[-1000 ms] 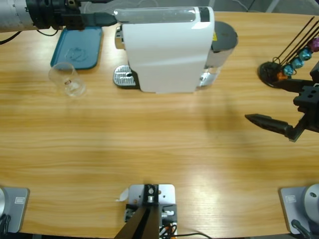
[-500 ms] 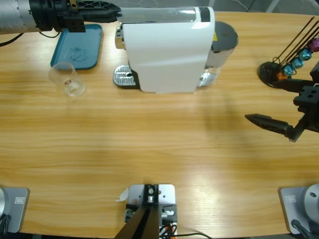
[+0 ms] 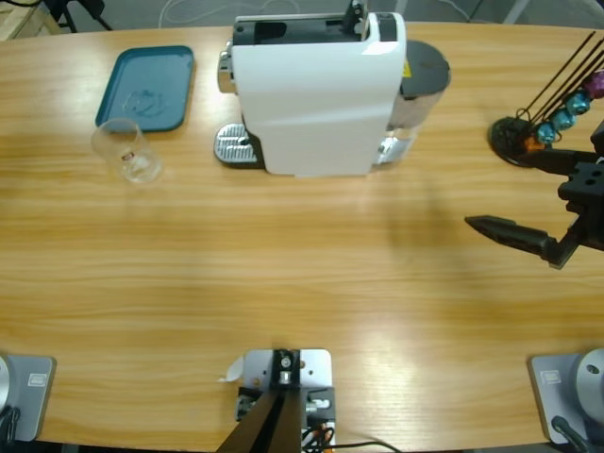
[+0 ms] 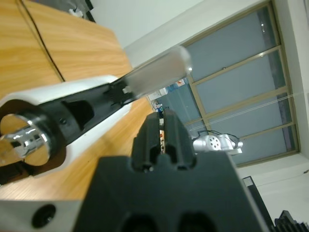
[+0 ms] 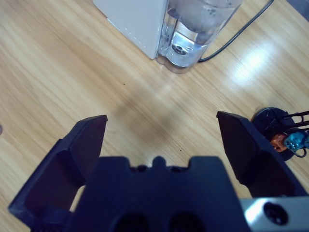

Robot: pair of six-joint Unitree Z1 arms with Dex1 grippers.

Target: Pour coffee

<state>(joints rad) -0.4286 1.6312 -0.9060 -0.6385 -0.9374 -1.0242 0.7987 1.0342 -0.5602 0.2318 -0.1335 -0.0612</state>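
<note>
Wooden table (image 3: 283,274) bears a coffee machine (image 3: 316,94); right end effector (image 5: 161,140) gapes wide, left end effector (image 4: 164,140) pressed together

Bright, even light; glare patch on table (image 3: 377,330); soft shadows; left wrist foreground blurred.
</note>
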